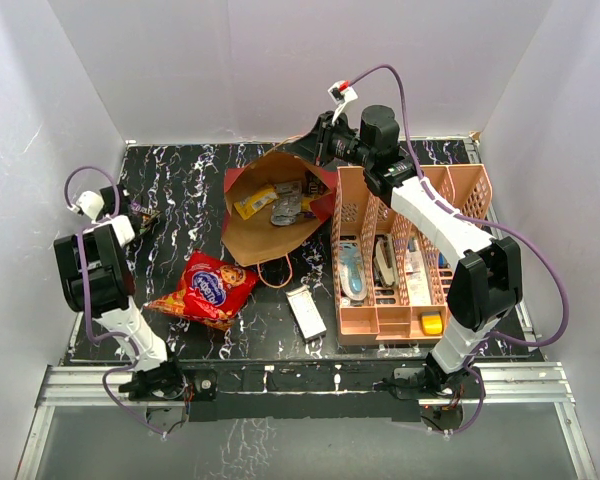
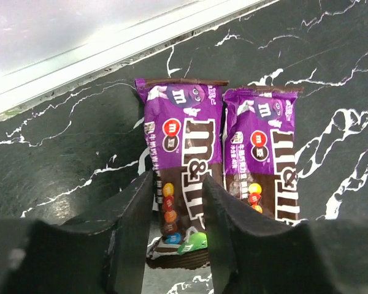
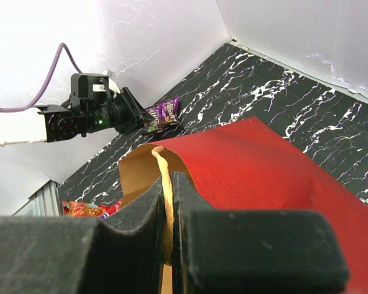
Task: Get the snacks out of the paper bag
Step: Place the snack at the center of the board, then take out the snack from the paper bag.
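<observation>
Nearest me, the box (image 1: 305, 312) sits on my side of the bag (image 1: 270, 235). The cookie bag (image 1: 205, 288) lies flat to the bag's near left, already out. It has a blue logo, but I can't read it from up top.

Further out, off the bag's left side, the left gripper (image 2: 178, 223) hangs low over two purple packets (image 2: 184, 159). They lie side by side on the table (image 2: 67, 153). The fingers are apart, straddling the near end of the left-hand packet without pinching it. The other packet is just beside it. Both read "m&m's" in big white letters, with little round "m" candies printed above; the small print is too fine for me. Just past the packets' far ends the table stops at the wall (image 2: 49, 37), so it's tight there. Between the packets and the bag there's a bare stretch of marble, decent room to move.

The bag itself lies tipped over with its mouth gaping and the kraft inside showing from above. Inside it I can see a yellow wrapper (image 1: 252, 203) and some clear wrappers (image 1: 285, 210). The rack (image 1: 405, 250) is just beside the bag's right edge; I can't tell if they touch.

At the bag's far side, the right gripper (image 3: 170, 184) is clamped tight on the tan cord handle (image 3: 161, 162), which runs straight up between the fingers.
</observation>
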`<state>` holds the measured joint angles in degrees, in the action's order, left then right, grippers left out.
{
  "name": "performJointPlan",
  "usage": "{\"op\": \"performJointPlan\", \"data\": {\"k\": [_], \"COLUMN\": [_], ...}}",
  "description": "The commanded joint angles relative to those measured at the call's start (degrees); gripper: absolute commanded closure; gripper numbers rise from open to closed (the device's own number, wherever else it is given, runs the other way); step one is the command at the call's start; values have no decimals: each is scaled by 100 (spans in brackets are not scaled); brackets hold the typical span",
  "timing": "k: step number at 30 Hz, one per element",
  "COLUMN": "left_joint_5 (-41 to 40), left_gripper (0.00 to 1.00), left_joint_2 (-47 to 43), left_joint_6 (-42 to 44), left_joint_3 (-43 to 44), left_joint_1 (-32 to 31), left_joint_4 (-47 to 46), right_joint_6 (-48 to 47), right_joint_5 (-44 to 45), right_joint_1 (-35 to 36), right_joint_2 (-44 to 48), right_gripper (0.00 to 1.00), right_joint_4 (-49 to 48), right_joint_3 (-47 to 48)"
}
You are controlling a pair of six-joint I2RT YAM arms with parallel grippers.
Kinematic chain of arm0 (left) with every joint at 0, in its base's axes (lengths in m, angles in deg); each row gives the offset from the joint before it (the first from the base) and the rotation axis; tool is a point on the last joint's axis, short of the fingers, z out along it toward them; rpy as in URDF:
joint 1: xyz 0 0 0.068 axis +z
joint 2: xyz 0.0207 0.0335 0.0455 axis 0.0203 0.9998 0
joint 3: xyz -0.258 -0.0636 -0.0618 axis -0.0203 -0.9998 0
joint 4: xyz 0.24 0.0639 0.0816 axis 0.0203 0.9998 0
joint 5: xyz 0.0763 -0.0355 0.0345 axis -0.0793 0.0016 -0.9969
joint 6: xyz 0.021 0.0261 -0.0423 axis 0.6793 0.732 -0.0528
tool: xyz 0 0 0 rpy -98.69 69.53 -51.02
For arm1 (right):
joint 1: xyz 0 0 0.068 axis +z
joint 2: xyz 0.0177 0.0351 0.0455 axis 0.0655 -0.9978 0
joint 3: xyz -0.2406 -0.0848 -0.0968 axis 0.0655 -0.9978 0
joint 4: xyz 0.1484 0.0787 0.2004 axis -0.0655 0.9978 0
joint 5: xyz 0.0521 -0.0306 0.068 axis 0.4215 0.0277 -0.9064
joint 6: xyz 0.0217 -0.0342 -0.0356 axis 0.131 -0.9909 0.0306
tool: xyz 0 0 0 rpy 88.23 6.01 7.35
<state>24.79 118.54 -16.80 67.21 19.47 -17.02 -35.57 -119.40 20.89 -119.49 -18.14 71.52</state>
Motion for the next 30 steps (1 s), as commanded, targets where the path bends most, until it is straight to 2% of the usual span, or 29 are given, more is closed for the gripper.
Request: {"op": "performJointPlan", "data": {"k": [1,3,7,10,13,17,21,23,25,27,30], "left_joint_5": [471,642,898,970,947,1544,3153,3864,4161,4378,4948], "left_gripper": [54,42,24,19,8,8,10,10,10,10,10], "left_joint_2": [-92,-196,-482,-981,-1506,-1975,-2192,-2153,-2270,-2605,-3220], "left_joint_6": [-208,-276,-310,-183,34,198,416,751,1339,1744,1907], "left_joint_3": [246,273,429,301,200,869,1740,2242,2572,2438,1693], "left_joint_1": [68,68,64,24,-59,-219,-482,-829,-1421,-2050,-2771], "left_joint_4": [413,532,884,871,737,1142,1181,1255,1382,1352,961], "right_joint_6": [40,50,72,64,26,16,20,40,49,59,60], "right_joint_5": [13,8,-17,-48,-48,-81,-85,-111,-145,-154,-151], "right_joint_1": [-15,-14,-12,-17,-13,-12,-12,-17,-13,-13,-13], "right_joint_2": [35,33,24,55,116,116,94,78,68,68,85], "right_gripper": [92,92,92,92,92,92,92,92,92,92,92], "right_joint_4": [-210,-220,-254,-267,-294,-338,-377,-394,-403,-437,-472], "right_joint_3": [367,362,321,257,140,64,88,105,108,78,19]}}
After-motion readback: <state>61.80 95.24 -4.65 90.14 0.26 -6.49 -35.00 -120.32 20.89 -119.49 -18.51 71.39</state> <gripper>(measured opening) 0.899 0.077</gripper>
